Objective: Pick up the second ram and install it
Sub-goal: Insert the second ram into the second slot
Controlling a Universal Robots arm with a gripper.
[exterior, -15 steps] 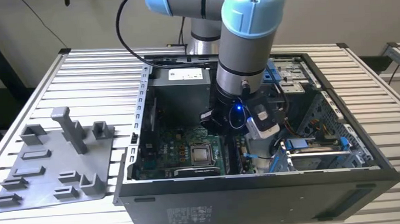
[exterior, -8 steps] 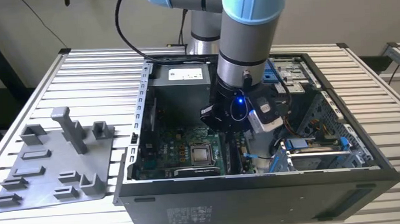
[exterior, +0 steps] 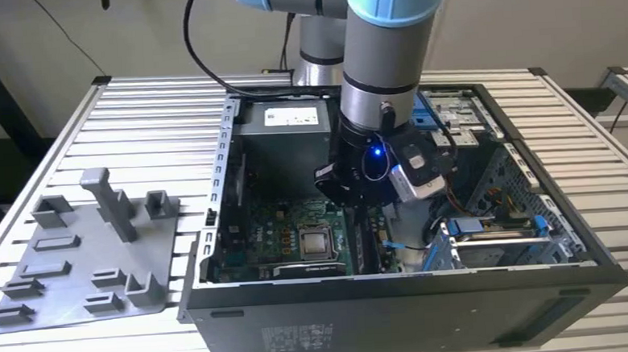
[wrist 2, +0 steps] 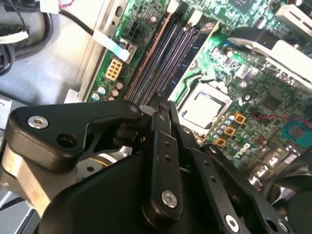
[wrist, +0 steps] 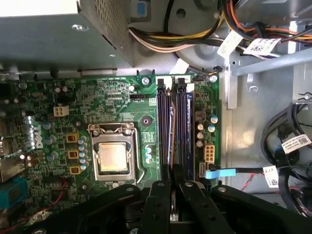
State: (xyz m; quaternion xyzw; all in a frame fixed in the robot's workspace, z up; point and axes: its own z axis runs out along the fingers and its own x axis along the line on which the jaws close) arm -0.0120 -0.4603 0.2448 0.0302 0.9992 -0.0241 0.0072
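The black two-finger gripper (wrist: 171,183) of the arm is low inside the open black metal computer case (exterior: 407,308), directly above the green motherboard (wrist: 97,97). Its fingers (wrist: 165,187) are drawn close together, and between them runs a thin near-black strip with a copper-coloured edge. I take this strip for the second ram (wrist: 170,131), clamped near its middle. It stands on its edge and lies along the row of long dark memory slots (wrist: 184,126), beside the square silver processor (wrist: 113,156). Whether it is already seated in a slot or only just over it, I cannot tell. In the second wrist view the same strip (wrist 2: 151,53) leaves the gripper (wrist 2: 163,109) and goes along the slots. Such a stick is probably light and stiff, but thin and fragile, and its flat sides are smooth. I think the safe hold is on the two flat faces near the upper edge, away from the contacts, and it should be kept upright so it does not bend. The grey plastic holder tray (exterior: 82,261) lies on the slatted white table (exterior: 149,104), right beside the case.
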